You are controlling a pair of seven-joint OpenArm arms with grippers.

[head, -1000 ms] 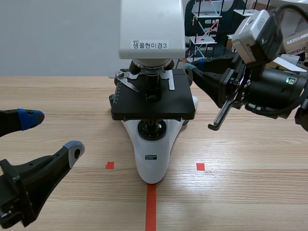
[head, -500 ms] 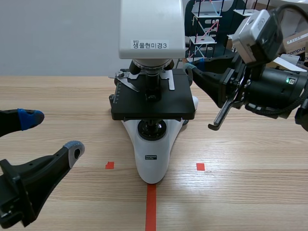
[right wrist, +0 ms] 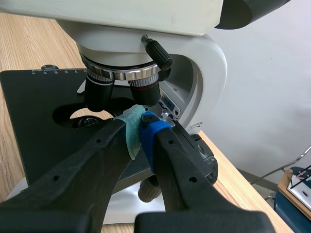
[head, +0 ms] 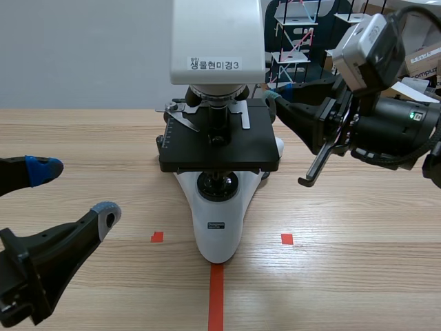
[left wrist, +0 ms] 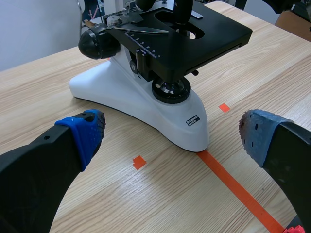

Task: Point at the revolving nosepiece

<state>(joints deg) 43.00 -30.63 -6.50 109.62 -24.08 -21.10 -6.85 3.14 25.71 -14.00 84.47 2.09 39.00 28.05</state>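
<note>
- The microscope (head: 219, 138) stands mid-table, with a smooth white plastic body, a boxy head and a rounded base (left wrist: 160, 114) that tapers toward the robot.
- The nosepiece (right wrist: 121, 73) is a ribbed metal ring under the head, directly above the stage. Two stubby black lenses (right wrist: 99, 90) with silver collars hang from it.
- The stage (head: 219, 148) is a flat, matte black square plate with a white ruler scale along one edge.
- The right claw (right wrist: 141, 126) sits at about 3 o'clock from the nosepiece. Its fingers are pressed together, with nothing held. The dotted green and blue pads meet at a blunt tip aimed at the lenses, just below them. Whether it touches them cannot be told.
- The left claw (head: 74, 192) is spread wide with nothing between its fingers. It is low at about 8 o'clock from the microscope and well apart from it.
- The table (head: 358, 262) is pale wood with a straight grain. An orange-red tape line (head: 216, 296) runs from the base at 6 o'clock.
</note>
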